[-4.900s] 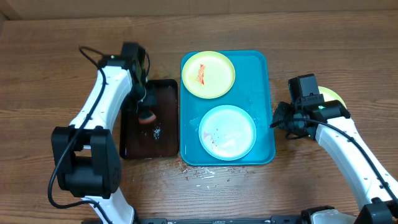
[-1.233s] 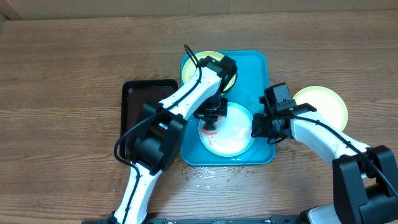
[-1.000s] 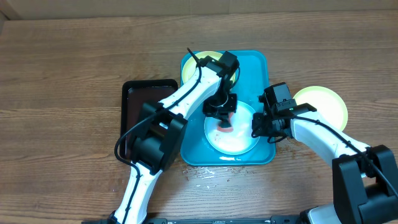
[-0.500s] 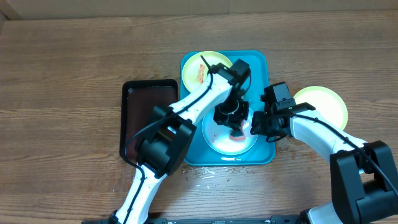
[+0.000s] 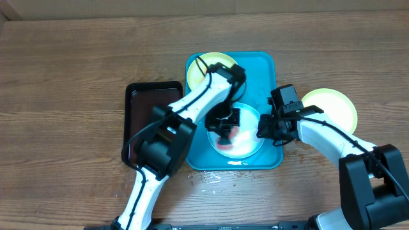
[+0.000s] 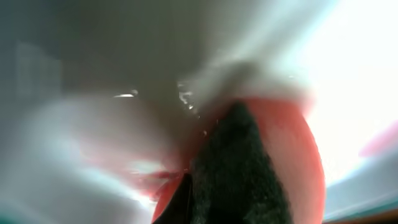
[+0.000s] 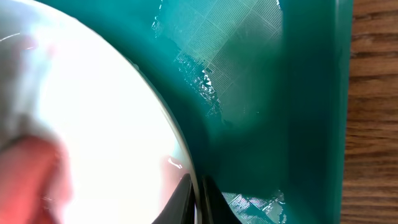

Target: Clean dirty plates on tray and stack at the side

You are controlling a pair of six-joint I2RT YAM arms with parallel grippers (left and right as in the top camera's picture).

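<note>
Tray (image 5: 265,70) with two plates (image 5: 198,73); left gripper (image 5: 223,124) tight around sponge (image 5: 225,143), right gripper (image 5: 261,133) tight on blue-white plate (image 5: 248,145).

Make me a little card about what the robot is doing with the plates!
Left gripper: holds a red scrubber on the white plate
Right gripper: pinches that plate's rim
Blue tray: carries the white plate and a yellow plate
Side plate: on the table, right of the blue tray
Black tray: left of the blue tray
</note>
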